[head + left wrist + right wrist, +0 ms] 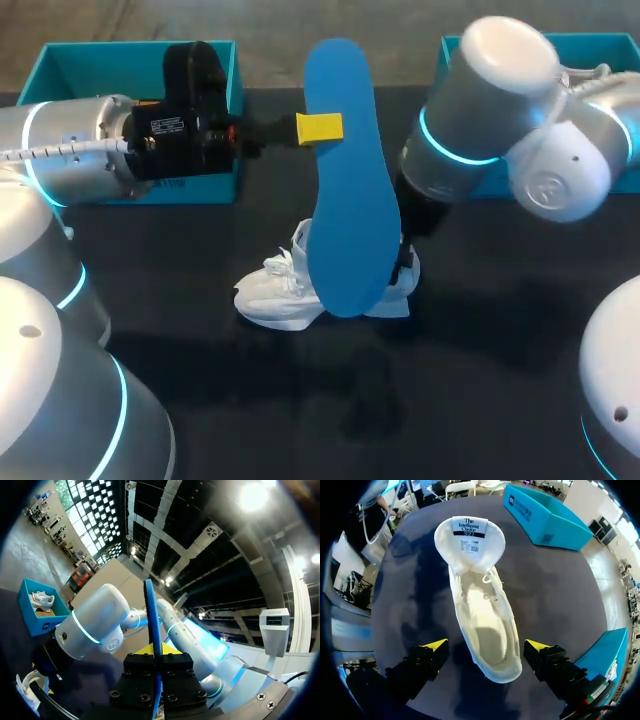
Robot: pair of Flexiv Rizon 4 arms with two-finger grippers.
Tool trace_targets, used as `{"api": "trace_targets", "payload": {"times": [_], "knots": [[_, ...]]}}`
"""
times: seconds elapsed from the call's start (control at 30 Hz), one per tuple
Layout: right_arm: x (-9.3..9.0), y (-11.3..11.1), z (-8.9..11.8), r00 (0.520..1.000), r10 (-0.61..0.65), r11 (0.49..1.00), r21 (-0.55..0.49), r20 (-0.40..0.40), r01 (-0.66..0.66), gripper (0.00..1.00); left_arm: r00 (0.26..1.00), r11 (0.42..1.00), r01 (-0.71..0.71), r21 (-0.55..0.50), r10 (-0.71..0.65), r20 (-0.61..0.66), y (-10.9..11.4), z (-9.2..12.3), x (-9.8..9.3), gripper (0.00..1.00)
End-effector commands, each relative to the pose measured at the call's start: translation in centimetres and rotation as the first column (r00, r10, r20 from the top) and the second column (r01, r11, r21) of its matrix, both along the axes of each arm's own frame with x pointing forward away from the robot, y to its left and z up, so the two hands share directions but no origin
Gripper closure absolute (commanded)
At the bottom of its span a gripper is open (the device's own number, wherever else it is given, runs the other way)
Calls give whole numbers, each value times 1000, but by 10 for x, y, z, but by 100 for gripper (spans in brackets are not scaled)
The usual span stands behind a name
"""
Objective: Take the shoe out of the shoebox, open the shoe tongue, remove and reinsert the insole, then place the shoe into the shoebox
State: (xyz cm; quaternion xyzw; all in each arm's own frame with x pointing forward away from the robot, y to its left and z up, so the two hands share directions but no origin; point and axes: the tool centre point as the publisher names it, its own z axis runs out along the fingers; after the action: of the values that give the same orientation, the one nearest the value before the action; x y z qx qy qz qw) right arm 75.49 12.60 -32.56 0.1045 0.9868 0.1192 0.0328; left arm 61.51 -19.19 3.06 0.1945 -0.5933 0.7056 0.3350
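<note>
On the dark table (480,380) stands a white shoe (270,295), left hand (320,128) clamping the insole (350,220), right hand (486,646) released.

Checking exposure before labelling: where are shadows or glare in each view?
Head view: soft shadows on the table near the shoe. Left wrist view: ceiling lamps glare behind the insole. Right wrist view: shadows on the table beside the shoe.

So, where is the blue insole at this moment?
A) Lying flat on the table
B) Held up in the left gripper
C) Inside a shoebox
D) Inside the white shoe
B: the left gripper is shut on the blue insole and holds it in the air over the white shoe, which the right wrist view shows with nothing blue inside.
</note>
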Motion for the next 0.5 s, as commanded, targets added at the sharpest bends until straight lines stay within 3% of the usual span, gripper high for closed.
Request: {"api": "trace_targets", "payload": {"times": [0.03, 0.5], "knots": [[3, 4, 0, 999, -4, 988, -153, -34, -1, 0, 1000, 1000, 1, -2, -1, 0, -3, -1, 1, 100], [5, 2, 1, 998, 22, 988, -150, -50, -29, 0, 1000, 1000, 1, -2, -1, 0, -3, -1, 1, 100]]}}
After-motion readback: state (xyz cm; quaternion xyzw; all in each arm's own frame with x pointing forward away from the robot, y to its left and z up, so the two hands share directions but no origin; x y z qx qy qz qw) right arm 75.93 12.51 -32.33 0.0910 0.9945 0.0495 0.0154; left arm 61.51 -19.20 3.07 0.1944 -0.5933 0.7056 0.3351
